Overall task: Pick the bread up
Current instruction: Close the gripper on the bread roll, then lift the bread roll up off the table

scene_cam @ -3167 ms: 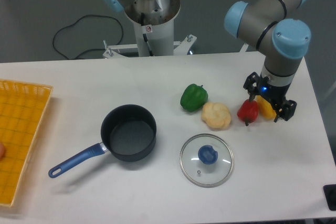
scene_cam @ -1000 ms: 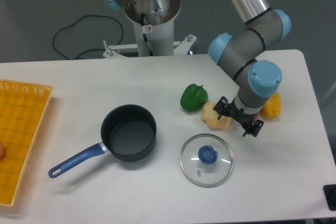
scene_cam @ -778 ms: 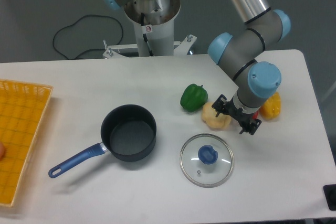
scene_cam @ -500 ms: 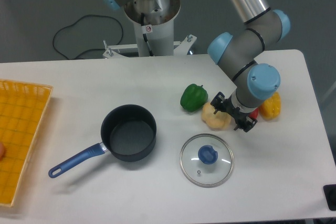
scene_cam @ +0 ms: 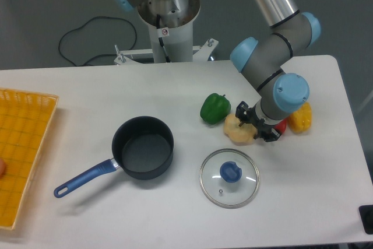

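Tabletop [scene_cam: 87, 91] carries a dark saucepan [scene_cam: 143, 154] at centre-left and a glass lid [scene_cam: 229, 178] near centre-right. Bread [scene_cam: 238, 131] lies just right of the green pepper [scene_cam: 215, 108]. Gripper [scene_cam: 256, 125] sits over the bread's right side, jaws spread, not clamping it.

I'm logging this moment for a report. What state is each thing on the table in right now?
Bread: on the table, not lifted, partly under the gripper.
Gripper: over the bread's right side, open or shut unclear.
Pot: upright, uncovered, empty.
Lid: flat on the table, knob up.
Green pepper: resting beside the bread.
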